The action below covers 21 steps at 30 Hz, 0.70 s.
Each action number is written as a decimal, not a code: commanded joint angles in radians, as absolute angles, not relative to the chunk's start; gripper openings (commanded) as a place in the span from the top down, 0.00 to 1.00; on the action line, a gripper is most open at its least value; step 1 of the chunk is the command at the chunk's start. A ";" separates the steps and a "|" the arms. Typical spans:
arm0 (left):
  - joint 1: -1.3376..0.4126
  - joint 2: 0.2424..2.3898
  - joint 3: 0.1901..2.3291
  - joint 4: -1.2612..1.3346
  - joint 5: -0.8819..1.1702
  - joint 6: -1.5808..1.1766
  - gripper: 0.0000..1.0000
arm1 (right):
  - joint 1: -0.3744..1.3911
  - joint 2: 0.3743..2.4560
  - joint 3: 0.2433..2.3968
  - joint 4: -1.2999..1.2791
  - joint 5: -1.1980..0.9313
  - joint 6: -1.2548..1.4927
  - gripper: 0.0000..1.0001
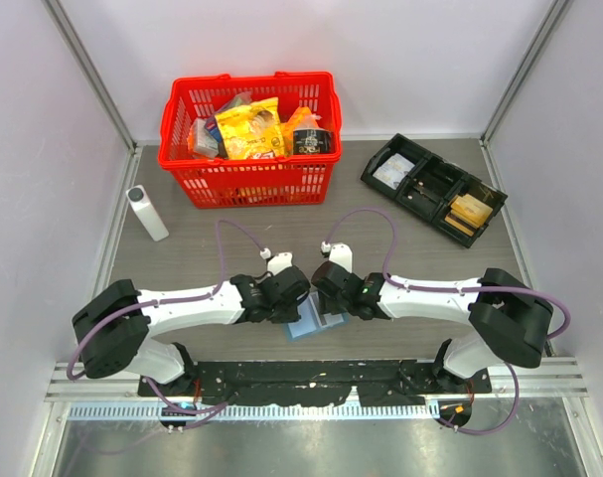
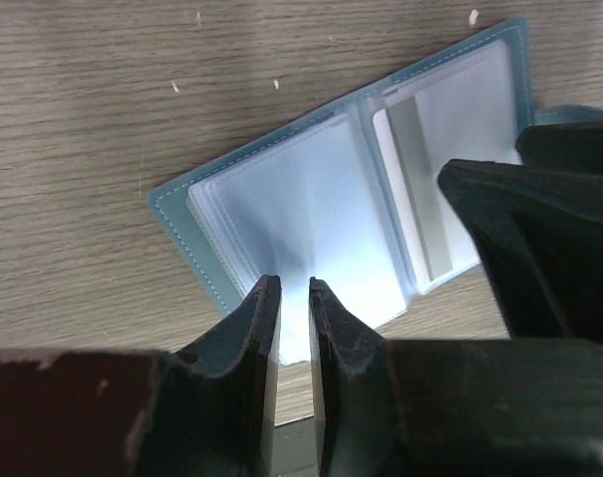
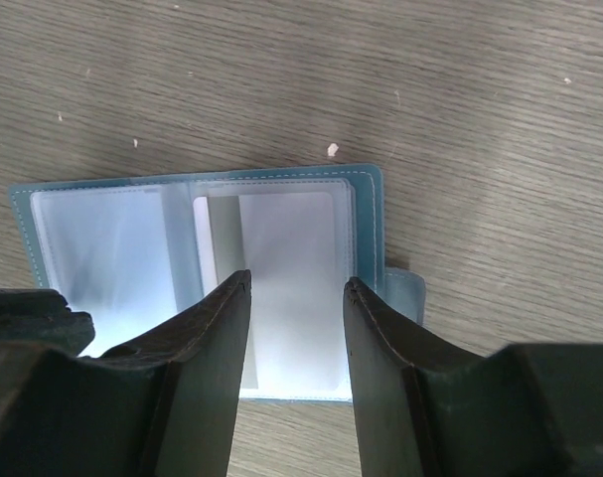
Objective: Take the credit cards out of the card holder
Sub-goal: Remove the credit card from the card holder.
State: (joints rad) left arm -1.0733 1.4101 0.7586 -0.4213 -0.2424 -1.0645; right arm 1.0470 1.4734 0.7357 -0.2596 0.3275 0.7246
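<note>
Card holder [image 1: 303, 328] lies open, its credit card [image 3: 281, 238] lengthwise just beneath your open-jawed right end effector [image 3: 296, 288]; left end effector [image 2: 293, 288] nearly shut, grip unclear.

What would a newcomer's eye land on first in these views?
The bright red basket full of snack packets at the far side of the table stands out first. Next comes the open blue card holder at the near edge, with the left gripper and right gripper both over its pale clear pages.
</note>
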 commanded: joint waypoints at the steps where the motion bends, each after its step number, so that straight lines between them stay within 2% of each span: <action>1: -1.078 1.414 0.736 -0.400 -0.259 -1.074 0.79 | 1.048 1.474 0.738 -0.279 0.394 0.744 0.53; 21: -1.078 1.428 0.727 -0.388 -0.238 -1.077 0.79 | 1.048 1.468 0.736 -0.236 0.315 0.719 0.54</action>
